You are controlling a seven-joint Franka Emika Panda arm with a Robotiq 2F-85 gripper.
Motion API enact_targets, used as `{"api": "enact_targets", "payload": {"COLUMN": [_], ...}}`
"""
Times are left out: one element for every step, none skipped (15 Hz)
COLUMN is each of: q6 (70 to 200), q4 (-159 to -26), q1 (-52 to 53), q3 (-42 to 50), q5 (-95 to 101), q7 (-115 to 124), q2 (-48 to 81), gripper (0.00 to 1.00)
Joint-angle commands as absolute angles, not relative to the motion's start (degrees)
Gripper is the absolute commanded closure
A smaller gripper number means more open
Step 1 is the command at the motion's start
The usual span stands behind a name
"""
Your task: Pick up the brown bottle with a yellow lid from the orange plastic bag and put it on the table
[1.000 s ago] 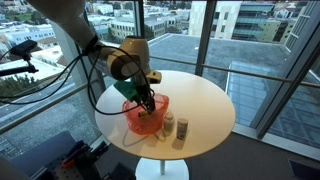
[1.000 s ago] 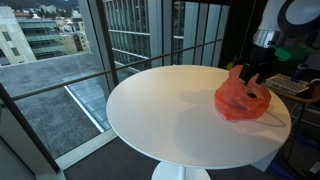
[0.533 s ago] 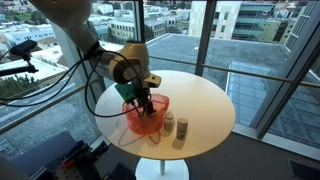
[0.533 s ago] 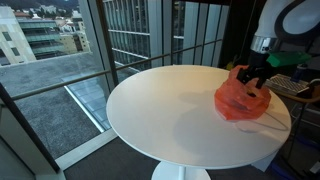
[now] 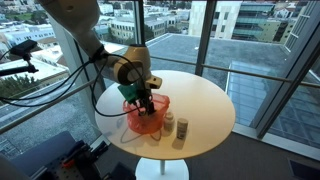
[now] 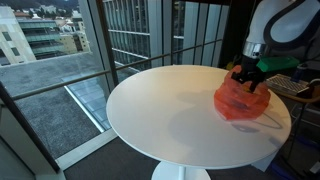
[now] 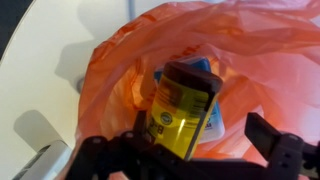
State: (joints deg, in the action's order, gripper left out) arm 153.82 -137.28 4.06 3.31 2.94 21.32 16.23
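**Window-side table: reaching into the bag, bottle not yet gripped**

Glass walls ring the round white table (image 5: pixel 205 95). Left to right in an exterior view, we see the black Robotiq gripper (image 5: pixel 143 100) poised at the mouth of the crumpled orange plastic bag (image 5: pixel 150 120), then two small pale bottles (image 5: pixel 168 123) just beside it. In the wrist view, the brown bottle with a yellow label (image 7: pixel 180 105) sits inside the bag, between fingers (image 7: pixel 100 150) spread apart. We judge the grasp is not yet in hand; next we must lower, close on the bottle, and lift without dragging the bag.
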Motion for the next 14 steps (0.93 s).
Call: {"api": "enact_targets", "payload": {"q6": [154.2, 154.0, 154.0, 153.8, 153.6, 153.3, 153.1, 152.6, 152.2, 151.8, 151.4, 151.0, 150.4, 149.9], "q4": [-135.2, -135.0, -134.8, -134.8, -134.9, -135.0, -135.1, -135.3, -135.5, -135.8, -136.0, -136.3, -136.4, -136.7], "q1": [5.8, 6.0, 6.2, 6.2, 6.2, 6.1, 5.9, 5.9, 5.7, 5.7, 5.7, 5.7, 5.5, 5.5], "q3": [4.8, 5.0, 5.1, 5.1, 5.0, 4.8, 4.7, 4.6, 4.5, 4.5, 4.5, 4.6, 4.4, 4.3], "q5": [4.4, 4.3, 4.1, 3.8, 3.6, 3.2, 3.0, 2.9, 2.8, 3.0, 3.1, 3.3, 3.2, 3.4], "q7": [23.4, 23.3, 23.1, 22.7, 22.4, 22.0, 21.7, 21.5, 21.1, 21.0, 21.0, 21.0, 20.7, 20.7], "q2": [18.8, 19.2, 19.4, 19.4, 19.1, 18.6, 18.1, 17.4, 16.6, 15.9, 15.1, 14.2, 13.4, 12.3], "gripper": [0.00, 0.09, 0.27, 0.34, 0.44, 0.51, 0.59, 0.66, 0.71, 0.71, 0.71, 0.71, 0.71, 0.71]}}
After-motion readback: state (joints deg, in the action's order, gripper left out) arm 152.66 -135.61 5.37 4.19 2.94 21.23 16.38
